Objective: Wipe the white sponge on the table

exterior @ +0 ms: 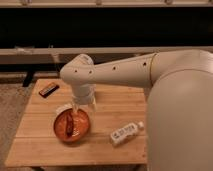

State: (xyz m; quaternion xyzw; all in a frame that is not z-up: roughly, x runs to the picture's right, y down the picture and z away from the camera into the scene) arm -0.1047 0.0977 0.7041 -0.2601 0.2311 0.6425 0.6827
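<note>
Our gripper [75, 107] hangs above the bowl's far rim, near the middle of the tabletop [115, 102]; whether it grips anything, we cannot tell.

Warm, yellowish light falls from above on the desk [45, 145], and its planks show evenly bright. Behind the orange bowl [71, 126] the background sinks to near black, broken only by pale horizontal bars [100, 50]. The arm [115, 70] above the bowl catches light along its top and greys toward its underside. The gripper [76, 106] hangs just over the bowl's far rim, dimmed by the arm's shade. The white bottle [124, 134], right of the bowl, is the brightest spot, almost washed out.
</note>
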